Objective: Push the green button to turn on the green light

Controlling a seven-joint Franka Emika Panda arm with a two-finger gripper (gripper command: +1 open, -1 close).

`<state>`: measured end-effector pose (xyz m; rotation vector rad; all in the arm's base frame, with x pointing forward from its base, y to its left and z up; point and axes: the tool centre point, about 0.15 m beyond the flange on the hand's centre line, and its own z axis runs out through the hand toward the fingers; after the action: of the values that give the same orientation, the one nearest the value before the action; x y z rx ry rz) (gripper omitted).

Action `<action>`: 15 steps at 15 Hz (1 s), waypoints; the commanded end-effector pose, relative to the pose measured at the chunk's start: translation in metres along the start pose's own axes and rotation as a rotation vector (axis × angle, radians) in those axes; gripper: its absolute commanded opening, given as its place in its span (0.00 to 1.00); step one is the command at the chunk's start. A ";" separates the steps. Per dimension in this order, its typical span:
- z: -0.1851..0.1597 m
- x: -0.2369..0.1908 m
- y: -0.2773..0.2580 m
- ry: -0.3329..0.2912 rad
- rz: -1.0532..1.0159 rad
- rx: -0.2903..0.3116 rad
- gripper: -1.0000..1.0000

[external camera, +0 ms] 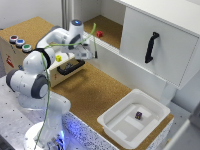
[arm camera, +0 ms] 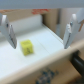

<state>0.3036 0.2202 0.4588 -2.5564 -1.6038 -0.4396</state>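
A: Starting with the biggest thing, we have the cork-topped desk (external camera: 95, 92), rough and grainy, running diagonally through the middle of the exterior view. At the upper right sits a white cabinet (external camera: 155, 42) with a black handle (external camera: 151, 47).

B: We also see a white plastic tray (external camera: 116, 125) at the lower right, smooth and glossy, holding a small dark cube (external camera: 138, 115). The wooden box (external camera: 11, 52) at the upper left carries the three buttons on its top.

A: The green button (external camera: 26, 48) is the nearest of the row in the picture, below the blue and red caps. We judge it rigid, a hard round cap in a pale rim. Nothing to grasp; we should press straight down on the cap's centre.

B: Our end effector (external camera: 89, 50) is well apart from it, in the upper middle, and in the wrist view (arm camera: 40, 31) its fingers (arm camera: 7, 32) stand spread wide, holding nothing. A small yellow cube (arm camera: 26, 47) lies between them.
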 end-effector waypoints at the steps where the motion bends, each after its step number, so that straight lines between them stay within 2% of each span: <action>1: -0.001 0.094 -0.053 -0.051 -0.185 0.104 1.00; 2: 0.004 0.111 -0.065 -0.074 -0.199 0.149 1.00; 3: 0.007 0.120 -0.072 -0.086 -0.205 0.162 1.00; 4: 0.012 0.133 -0.085 -0.122 -0.224 0.227 1.00; 7: 0.022 0.165 -0.108 -0.177 -0.247 0.300 1.00; 9: 0.021 0.184 -0.119 -0.186 -0.253 0.293 1.00; 12: 0.017 0.182 -0.137 -0.188 -0.279 0.257 1.00; 13: 0.022 0.170 -0.145 -0.174 -0.257 0.242 0.00; 15: 0.029 0.148 -0.167 -0.123 -0.256 0.162 0.00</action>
<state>0.2513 0.4172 0.4704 -2.2125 -1.8810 -0.1683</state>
